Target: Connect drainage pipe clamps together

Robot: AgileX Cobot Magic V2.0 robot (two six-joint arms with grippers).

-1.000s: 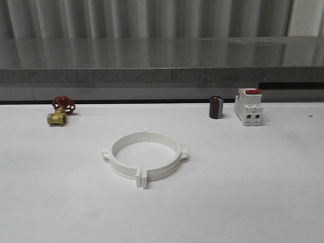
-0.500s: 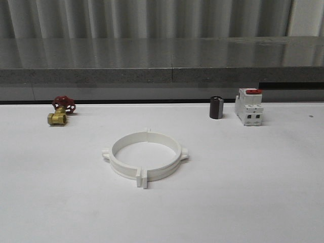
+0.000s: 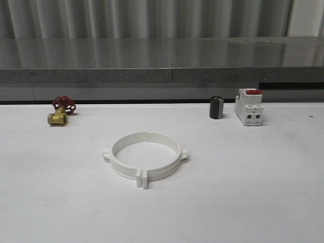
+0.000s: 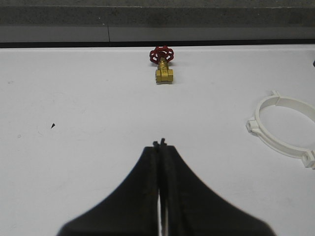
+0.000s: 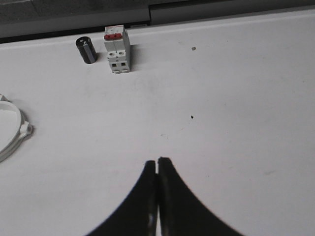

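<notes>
Nothing on the table has shifted over the last second: the drainage pipe clamps (image 3: 145, 157) sit as one closed ring at mid-table, so you may judge the joining done, though the far seam is too small to confirm. Your left gripper (image 4: 160, 143) and right gripper (image 5: 157, 160) each have their fingers pressed together, holding nothing, well apart from the ring. Note the brass valve (image 3: 60, 112), black cylinder (image 3: 216, 108) and switch (image 3: 248, 107) along the back edge; the near table (image 3: 253, 202) offers open room.
</notes>
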